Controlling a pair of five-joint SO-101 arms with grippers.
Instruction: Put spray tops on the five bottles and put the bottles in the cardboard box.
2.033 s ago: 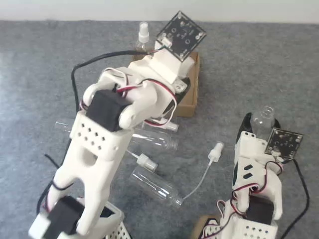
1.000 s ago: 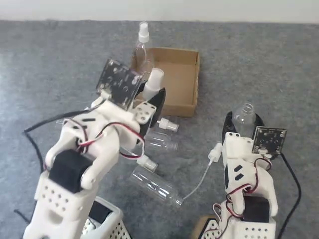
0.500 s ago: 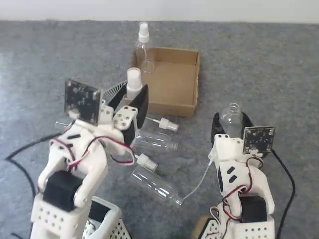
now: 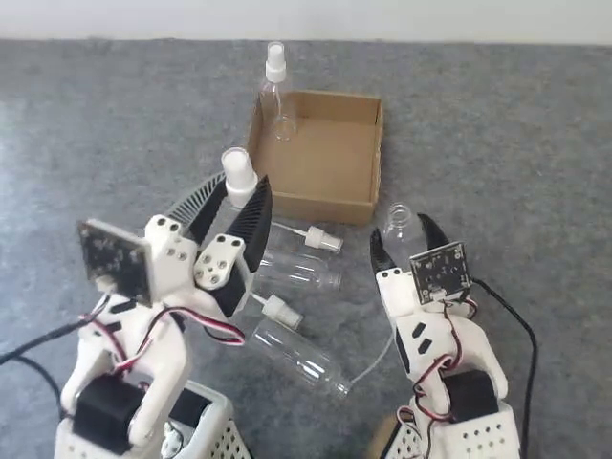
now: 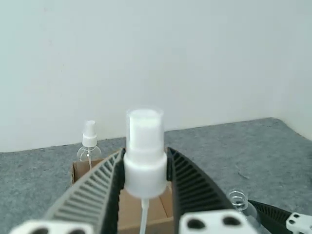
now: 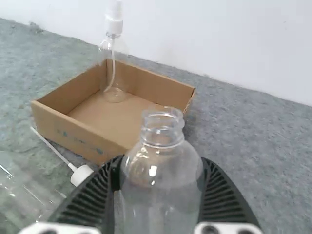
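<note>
While the left gripper [image 4: 239, 187] clamped a spray top [image 4: 237, 168] upright, the right gripper [image 4: 402, 233] held an open bottle [image 4: 397, 218] upright near the cardboard box [image 4: 325, 206], well off to the top's right; the top, I reckoned, belonged over that neck

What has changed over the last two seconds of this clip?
The left arm drew back from over the cardboard box toward its base, a spray top upright in its jaws. The right arm carried its open bottle leftward, toward the middle. The capped bottle in the box and the two bottles lying on the mat stayed put.
</note>
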